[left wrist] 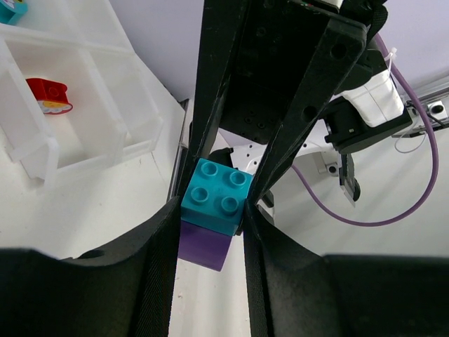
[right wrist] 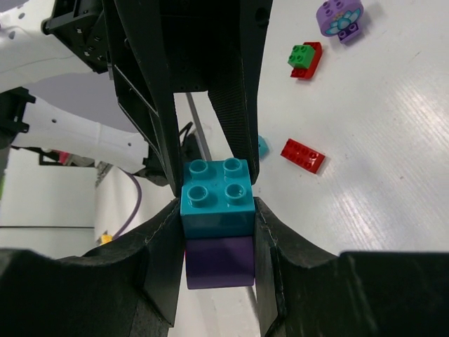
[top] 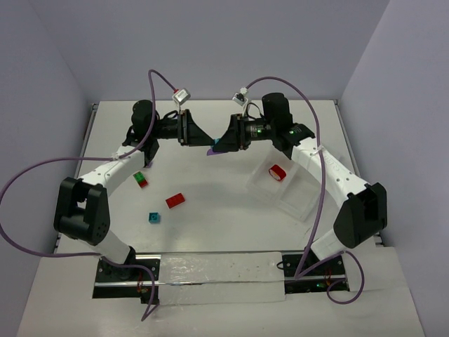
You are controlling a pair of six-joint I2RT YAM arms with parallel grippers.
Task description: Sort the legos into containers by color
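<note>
Item: teal-on-purple stack (top: pixel 214 146), a teal four-stud brick (left wrist: pixel 217 193) seated on a purple brick (left wrist: pixel 205 246). It is held off the table (top: pixel 210 232), directly between the two sets of fingertips, which meet nose to nose.

Left gripper (top: pixel 203 140): fingers pressed against opposite sides of the stack, pinching it.

Right gripper (top: pixel 223 142): likewise clamped on the stack from the facing side. In its wrist view its fingers (right wrist: pixel 165 239) flank both bricks.

Tray (top: pixel 298 200): translucent white and compartmented, behind the right gripper and beside that arm. One compartment holds a red piece (top: pixel 278 172).

Loose bricks, all on the table on the left gripper's side and nearer the bases than the fingertips:
- green-on-red pair (top: pixel 142 179), closest to the left arm.
- red flat brick (top: pixel 175 200), apart from the others.
- small teal brick (top: pixel 153 217), farthest from the grippers.
- round purple piece (right wrist: pixel 339 15), seen clearly only from the right wrist, just beside the green-on-red pair.
</note>
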